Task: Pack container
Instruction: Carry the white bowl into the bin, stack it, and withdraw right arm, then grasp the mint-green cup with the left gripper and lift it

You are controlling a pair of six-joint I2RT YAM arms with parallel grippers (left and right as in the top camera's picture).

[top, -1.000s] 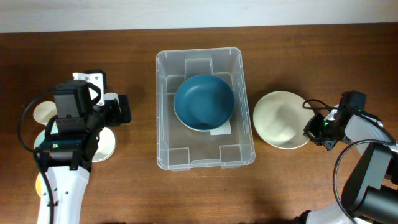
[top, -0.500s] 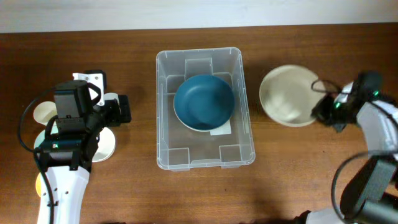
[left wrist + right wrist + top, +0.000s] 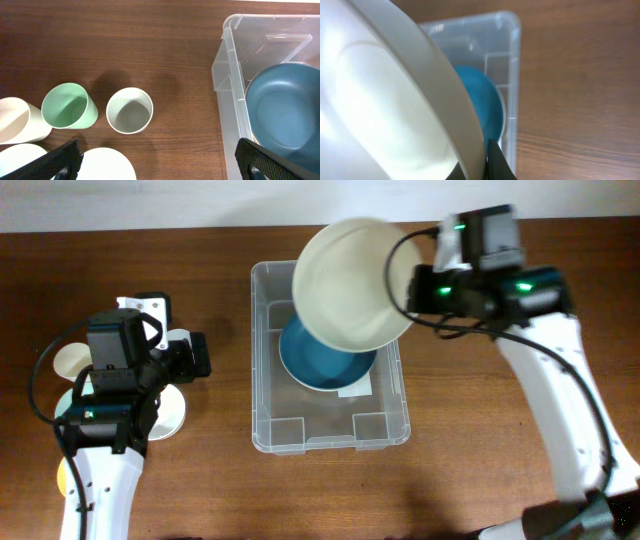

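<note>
We hold the cream bowl (image 3: pixel 345 285), right gripper (image 3: pixel 408 286) jaws clamped on its rim, above the container (image 3: pixel 262 380) at the middle of the table (image 3: pixel 200 480). The left gripper (image 3: pixel 205 355) jaws stand apart. The container seems light, stiff and slick, so we would grip its rim lip.

cream bowl (image 3: pixel 350 283) | blue bowl (image 3: pixel 325 366) | clear container (image 3: pixel 269 415) | mint cup (image 3: pixel 68 106)

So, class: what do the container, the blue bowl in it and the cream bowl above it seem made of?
Container: clear, glossy plastic; the table shows through its walls. Blue bowl: smooth, matte, probably plastic or melamine. Cream bowl: smooth with a soft sheen and thin rim, likely plastic.
</note>
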